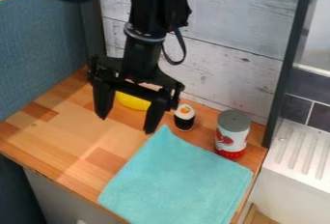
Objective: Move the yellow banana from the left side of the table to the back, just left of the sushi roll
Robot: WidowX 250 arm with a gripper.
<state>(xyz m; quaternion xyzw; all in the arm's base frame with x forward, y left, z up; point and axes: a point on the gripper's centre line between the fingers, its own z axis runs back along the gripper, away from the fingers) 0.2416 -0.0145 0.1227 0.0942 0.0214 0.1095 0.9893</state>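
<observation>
Whitewashed wooden planks (235, 13) back the butcher-block counter (38, 133) I'm watching through the camera, with a blue-grey textured panel (38, 49) at its left edge. Over the counter hangs my black two-finger gripper (126, 124), pointing down, its fingers spread wide with bare counter visible between their tips. Behind it, partly hidden by its frame, I see a smooth, rounded yellow object (133, 102); it looks like plastic, though I can't make out its full shape. Just right of the gripper a small toy sushi roll stands upright, black-sided with a white top and an orange-and-green centre (184, 118). Farther right, well apart from the gripper, I have an upright white-and-red can with a grey top (232, 133). Toward me and to the right of the gripper, a teal square cloth (177, 179) lies spread out, one corner near the right fingertip, its far edge passing in front of the sushi roll and can.
</observation>
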